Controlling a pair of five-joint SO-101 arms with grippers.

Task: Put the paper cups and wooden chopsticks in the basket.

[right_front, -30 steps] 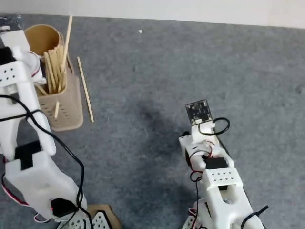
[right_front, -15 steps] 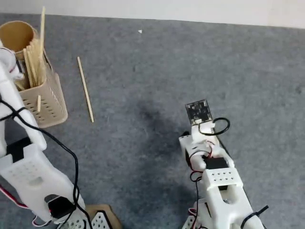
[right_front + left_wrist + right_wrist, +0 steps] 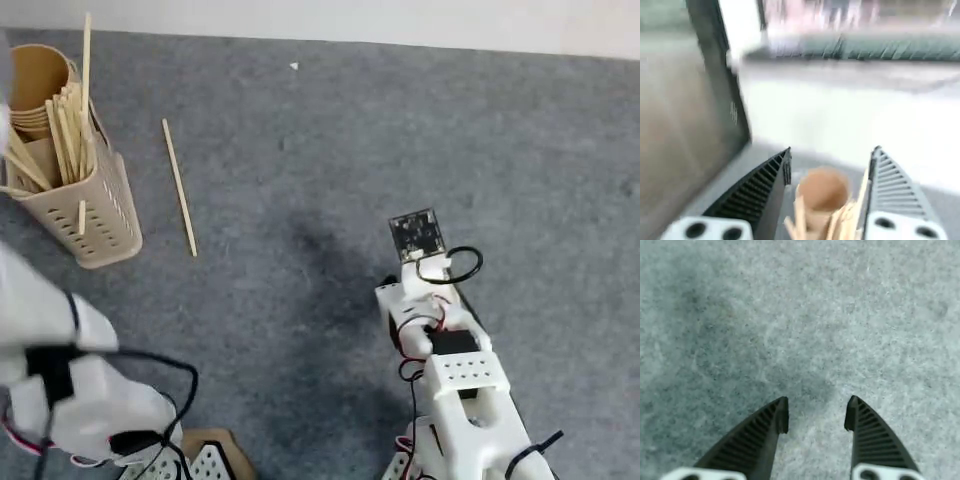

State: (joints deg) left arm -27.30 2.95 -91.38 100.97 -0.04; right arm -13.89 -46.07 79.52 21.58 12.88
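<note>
A beige slotted basket [image 3: 100,210] stands tilted at the far left of the grey carpet. It holds stacked brown paper cups [image 3: 35,75] and a bundle of wooden chopsticks [image 3: 70,120]. One loose chopstick [image 3: 180,188] lies on the carpet just to the right of it. My left gripper [image 3: 831,150] is open and raised, with a paper cup [image 3: 822,192] and chopstick ends [image 3: 845,220] seen between its fingers farther off. My right gripper [image 3: 817,400] is open over bare carpet, holding nothing.
The left arm's white body [image 3: 70,390] fills the near left corner, trailing black cable. The right arm [image 3: 450,370] sits near the front at centre right, its wrist camera board [image 3: 418,233] pointing into the carpet's middle. A pale wall edge [image 3: 400,25] bounds the far side.
The basket slid left and tipped as the left arm moved. That arm has since swung away from the basket toward the near left corner. The right arm has not moved.
</note>
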